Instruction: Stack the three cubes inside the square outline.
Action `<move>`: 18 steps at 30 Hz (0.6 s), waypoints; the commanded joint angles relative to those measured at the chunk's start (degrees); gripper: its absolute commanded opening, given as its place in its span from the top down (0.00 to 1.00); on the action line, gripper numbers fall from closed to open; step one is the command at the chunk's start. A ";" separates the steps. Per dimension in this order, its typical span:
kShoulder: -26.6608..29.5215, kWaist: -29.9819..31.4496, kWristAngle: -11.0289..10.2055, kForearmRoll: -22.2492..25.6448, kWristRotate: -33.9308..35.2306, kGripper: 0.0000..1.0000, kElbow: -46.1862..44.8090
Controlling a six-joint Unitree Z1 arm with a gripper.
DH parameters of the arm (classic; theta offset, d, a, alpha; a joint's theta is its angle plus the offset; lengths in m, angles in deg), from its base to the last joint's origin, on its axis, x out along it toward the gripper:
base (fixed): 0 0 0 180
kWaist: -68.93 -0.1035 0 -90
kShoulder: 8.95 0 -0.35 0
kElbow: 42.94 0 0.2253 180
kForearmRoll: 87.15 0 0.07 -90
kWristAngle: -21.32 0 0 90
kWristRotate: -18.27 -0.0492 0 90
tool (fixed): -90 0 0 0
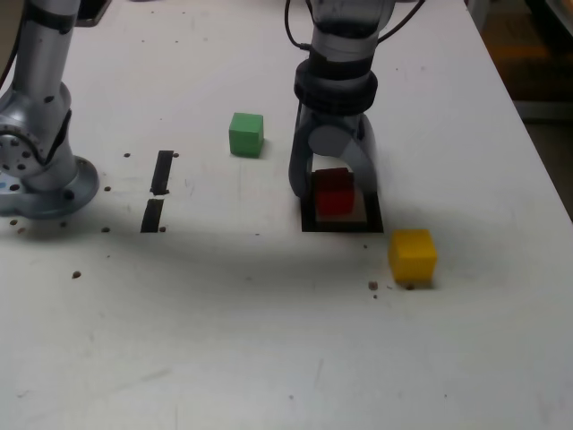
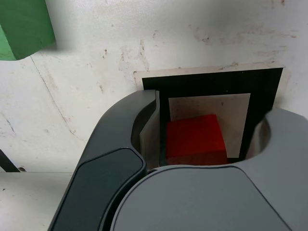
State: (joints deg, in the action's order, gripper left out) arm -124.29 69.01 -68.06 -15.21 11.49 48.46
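Tape marks and loose blocks surround the gripper [image 1: 335, 190], which stands over the square outline [image 1: 341, 224] near the middle of the white table [image 1: 269, 340]. Between its two dark fingers sits the red cube [image 1: 335, 192], inside the outline's white centre; in the wrist view the red cube [image 2: 196, 139] lies between the fingers with a sliver of space on at least one side, so the jaws are open and do not press it. The green cube [image 1: 246, 133] rests apart on the exterior view's left, beyond the outline, and shows in the wrist view as a corner [image 2: 21, 26] well clear of the frame. The yellow cube [image 1: 413, 256] sits just off the outline's near corner on the exterior view's right, not touching it. Nothing lies between either free cube and the outline except the gripper itself. Two short black tape strips [image 1: 158, 190] lie end to end further toward the exterior view's left, near the arm's round base [image 1: 40, 170]. Small dark specks [image 1: 372, 286] dot the tabletop. Count: three cubes, one of each colour; one outline; two strips.
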 commanded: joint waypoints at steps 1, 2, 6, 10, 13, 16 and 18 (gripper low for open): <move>0.77 -0.08 0.12 0.13 -0.21 0.18 -0.29; 1.01 -0.08 0.03 0.27 -0.24 0.17 -0.38; 2.72 -0.08 -0.97 1.31 -0.25 0.15 -0.48; 6.07 -0.08 -2.69 3.92 -0.25 0.12 -0.05; 9.51 0.10 -3.86 7.50 -0.31 0.09 1.08; 12.07 0.97 -4.28 11.04 -0.31 0.04 2.51; 13.24 2.11 -4.19 12.97 0.00 0.02 3.56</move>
State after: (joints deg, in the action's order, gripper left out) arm -111.50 70.56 -72.28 -2.49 11.28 51.53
